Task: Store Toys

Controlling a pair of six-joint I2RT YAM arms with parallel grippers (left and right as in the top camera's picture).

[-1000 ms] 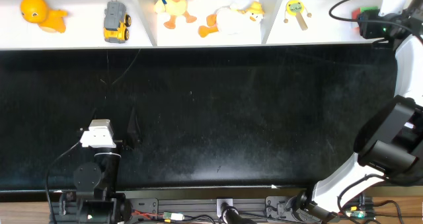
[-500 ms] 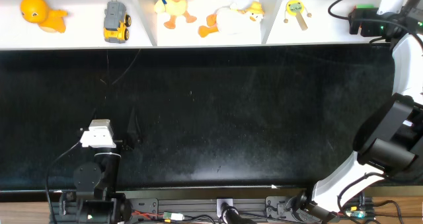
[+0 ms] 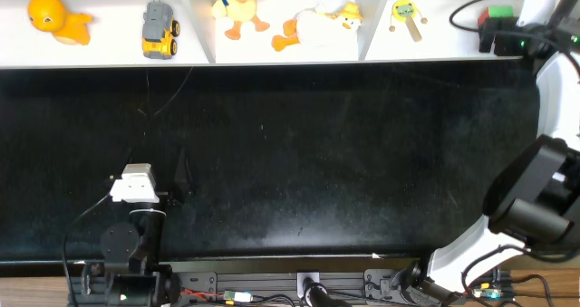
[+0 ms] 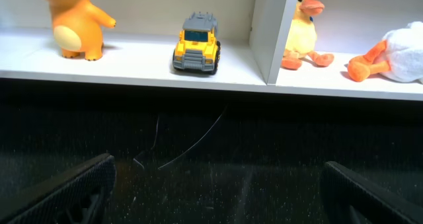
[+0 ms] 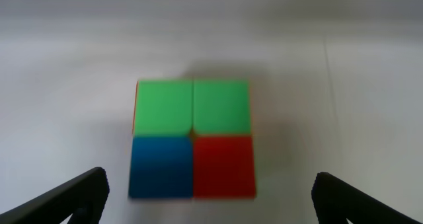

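A colour cube [image 5: 192, 139] with green, blue and red squares rests on the white floor of the far-right shelf bay, also seen as cube [image 3: 496, 15]. My right gripper [image 5: 208, 178] is open, with a finger on either side of the cube and clear of it; in the top view the right gripper [image 3: 488, 35] is at the shelf's right end. My left gripper [image 4: 218, 166] is open and empty, low over the black table and facing the shelf. An orange dinosaur-like figure, a yellow truck [image 4: 197, 43], a yellow plush duck [image 3: 239, 8], a white plush duck [image 3: 317, 26] and a small yellow toy [image 3: 406, 17] sit in the bays.
The white shelf [image 3: 272, 53] runs along the table's far edge, split by upright dividers [image 4: 271, 32]. The black table [image 3: 317, 162] lies bare between the shelf and the arm bases. A thin cable [image 4: 192, 141] trails across it near the left arm.
My right gripper opened from about half open to fully open, but barely moved. The left arm has not moved.
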